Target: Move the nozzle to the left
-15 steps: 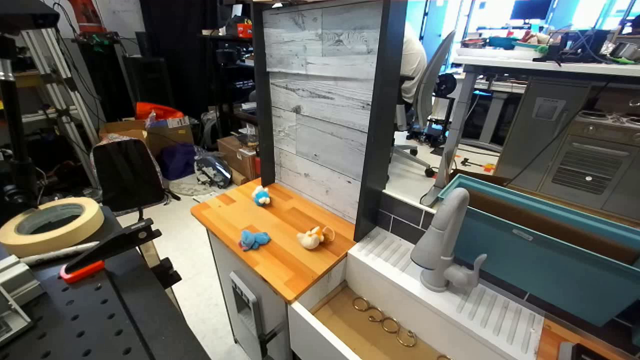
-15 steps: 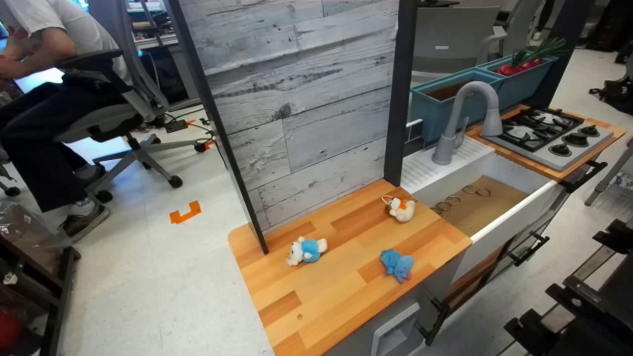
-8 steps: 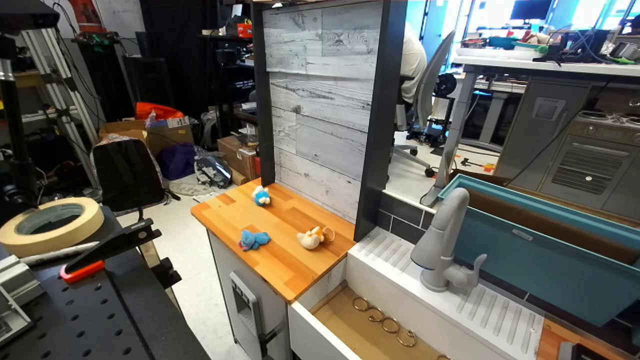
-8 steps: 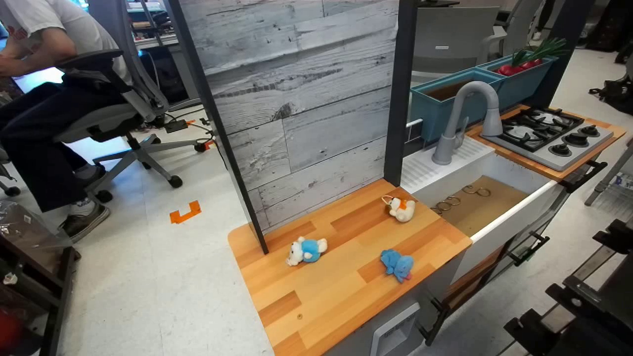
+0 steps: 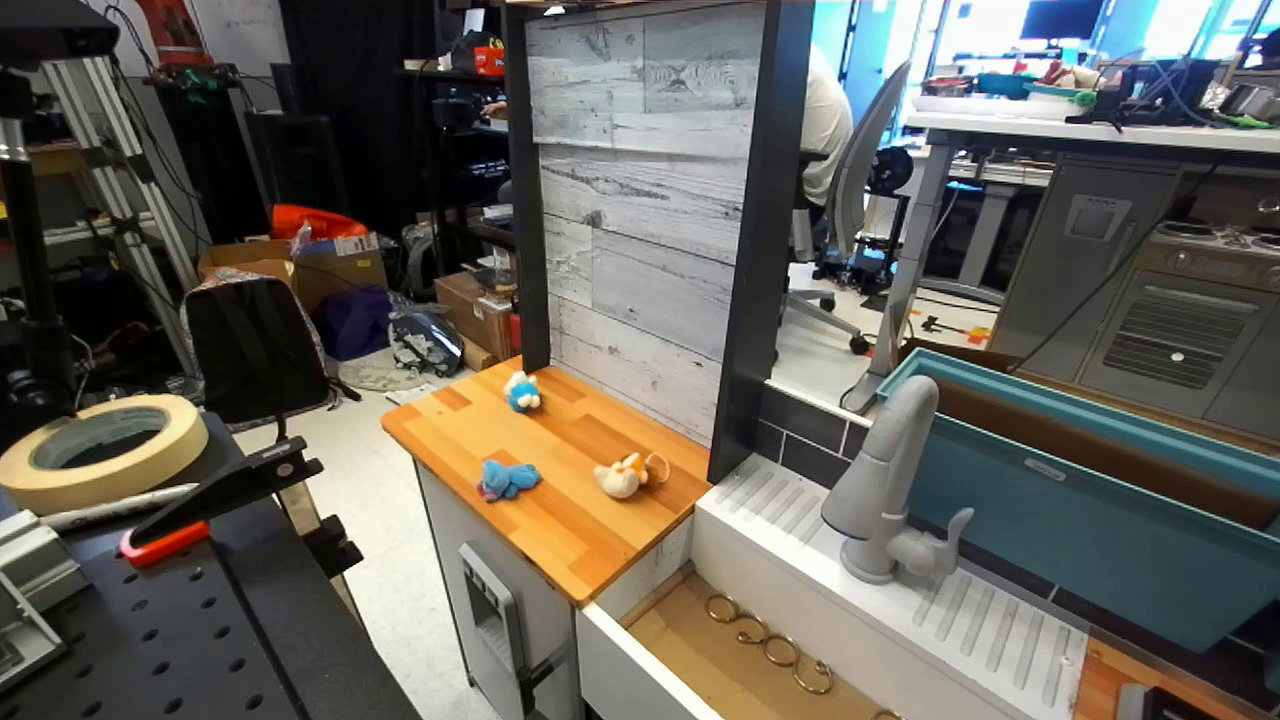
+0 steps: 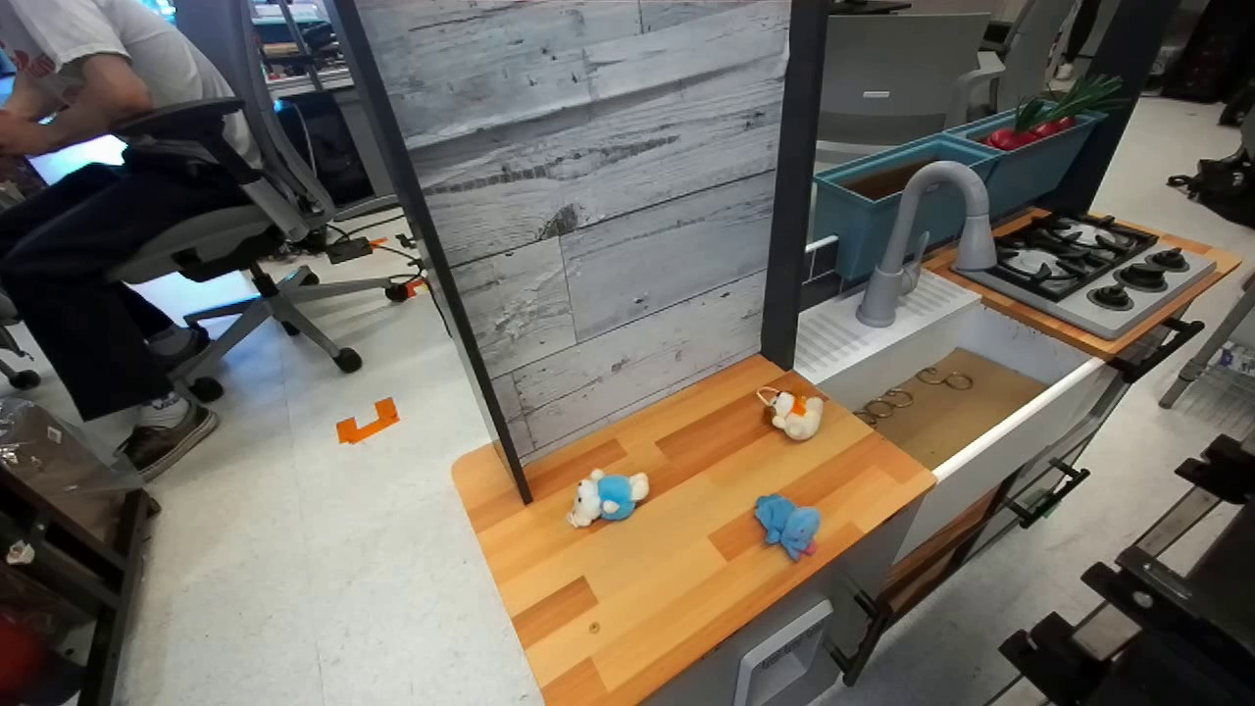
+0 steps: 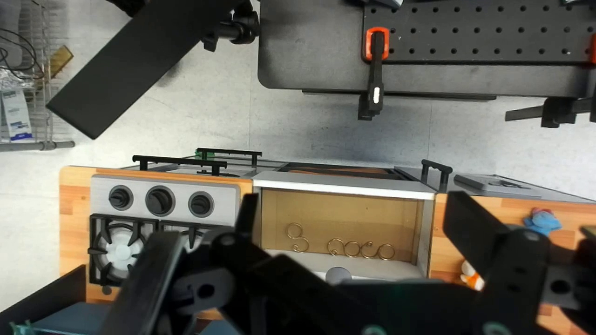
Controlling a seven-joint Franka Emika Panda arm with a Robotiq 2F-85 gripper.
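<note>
The nozzle is a light grey faucet with a thick upright base and an arching spout. It stands on the white ribbed ledge behind the sink in both exterior views [image 5: 905,450] [image 6: 907,226]. In an exterior view its spout end points over the sink toward the stove side. In the wrist view only a small rounded grey part of the nozzle [image 7: 338,275] shows above the gripper's body; the rest is hidden. My gripper [image 7: 352,203] is open and empty in the wrist view, its black fingers wide apart, with the sink visible between them. It is out of view in both exterior views.
The white sink [image 6: 1020,407] holds gold wire rings. A teal planter [image 5: 1080,500] stands close behind the nozzle. A stove [image 6: 1088,265] is on one side; a wooden counter [image 5: 560,440] with small plush toys and a tall panel [image 6: 608,216] is on the other.
</note>
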